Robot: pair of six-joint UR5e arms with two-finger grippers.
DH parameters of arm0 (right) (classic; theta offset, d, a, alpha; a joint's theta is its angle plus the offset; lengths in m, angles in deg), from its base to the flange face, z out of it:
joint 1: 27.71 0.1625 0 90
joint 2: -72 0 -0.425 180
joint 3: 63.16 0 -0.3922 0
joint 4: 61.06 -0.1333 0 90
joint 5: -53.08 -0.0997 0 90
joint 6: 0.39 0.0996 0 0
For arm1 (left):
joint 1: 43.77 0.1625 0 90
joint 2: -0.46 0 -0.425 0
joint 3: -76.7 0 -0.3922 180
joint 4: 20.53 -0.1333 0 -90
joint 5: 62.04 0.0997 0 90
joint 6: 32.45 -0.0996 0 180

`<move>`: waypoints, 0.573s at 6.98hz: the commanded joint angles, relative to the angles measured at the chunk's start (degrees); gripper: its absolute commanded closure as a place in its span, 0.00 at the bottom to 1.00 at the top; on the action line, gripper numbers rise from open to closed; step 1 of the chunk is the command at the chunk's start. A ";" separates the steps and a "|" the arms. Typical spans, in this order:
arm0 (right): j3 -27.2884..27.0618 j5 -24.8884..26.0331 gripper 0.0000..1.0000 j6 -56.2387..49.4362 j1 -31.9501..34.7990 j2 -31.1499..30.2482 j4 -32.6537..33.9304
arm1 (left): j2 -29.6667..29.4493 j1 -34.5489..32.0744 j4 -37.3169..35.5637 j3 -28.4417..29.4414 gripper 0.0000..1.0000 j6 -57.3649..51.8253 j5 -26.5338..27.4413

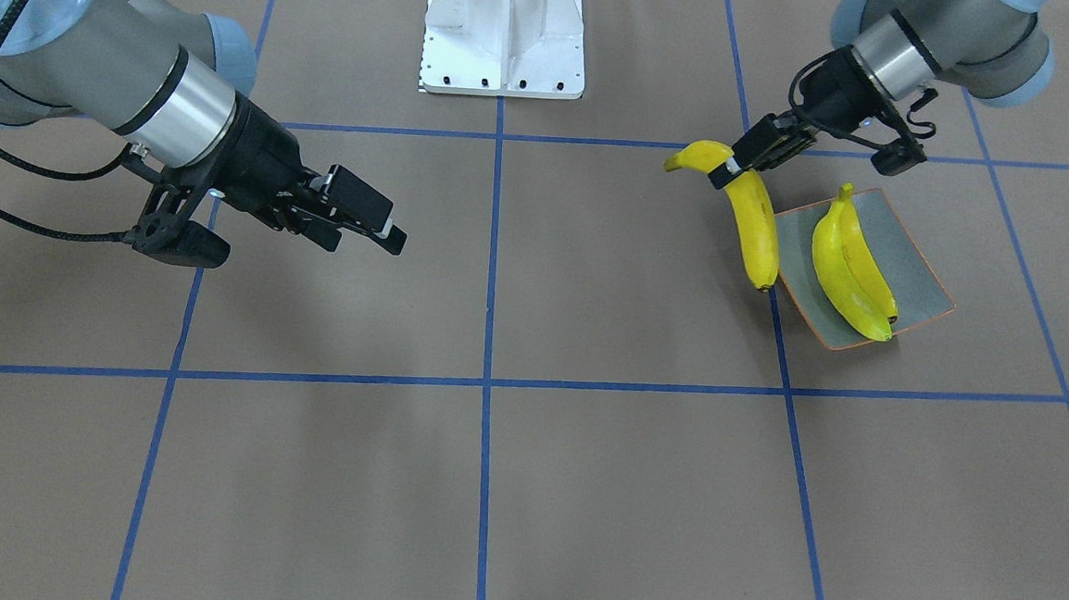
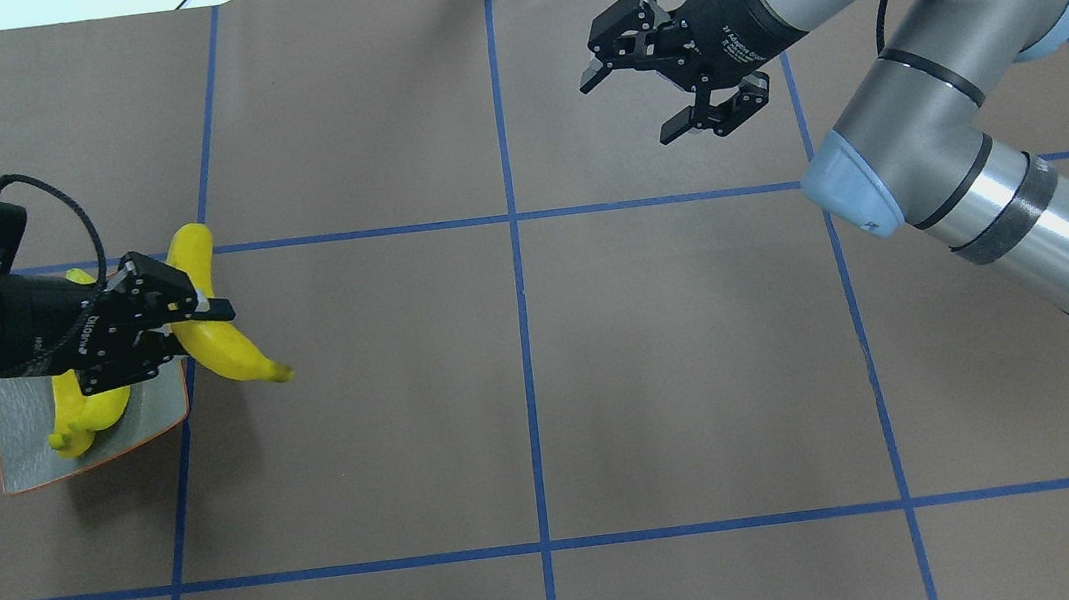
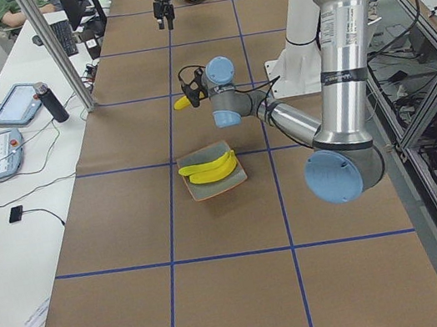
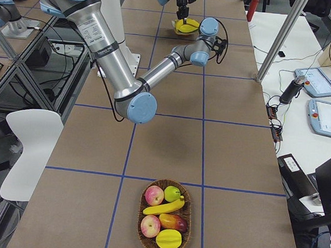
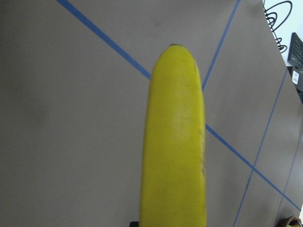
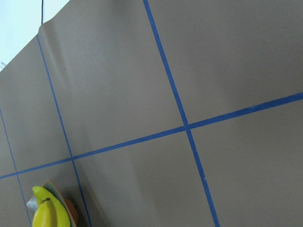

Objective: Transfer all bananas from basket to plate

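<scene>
Overhead exterior shows, at the far left, the plate [image 2: 28, 448] behind the fingertips of the left gripper [image 2: 196, 328] and under its body, with two bananas [image 2: 90, 416] lying on it. The jaws are closed on a third banana [image 2: 245, 361], gripped near its bend. Its long end reaches out past the fingertips, just beside the plate's rim and not above it.

We judge that opening here lets the fruit land on the table [image 2: 684, 374] or on the rim, which could push the dish. The off-centre grip may also let the banana swivel between the pads during the carry.

Far to the right of this gripper, the right gripper [image 2: 628, 108] hangs with jaws wide and empty. Exterior right shows a last banana [image 4: 164, 206] in the basket [image 4: 142, 246], well apart from both grippers.
</scene>
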 commanded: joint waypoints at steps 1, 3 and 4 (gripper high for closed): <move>0.41 0.83 0.00 0.04 -0.08 -0.22 0.00 | 3.71 -3.12 0.34 1.37 1.00 2.98 -3.90; 0.41 1.01 0.00 0.04 -0.26 -0.22 0.00 | 6.43 -3.29 0.34 2.78 1.00 5.89 -3.38; 0.41 1.36 0.00 0.04 -0.35 -0.30 -0.09 | 6.71 -3.64 0.34 3.31 1.00 9.91 -3.38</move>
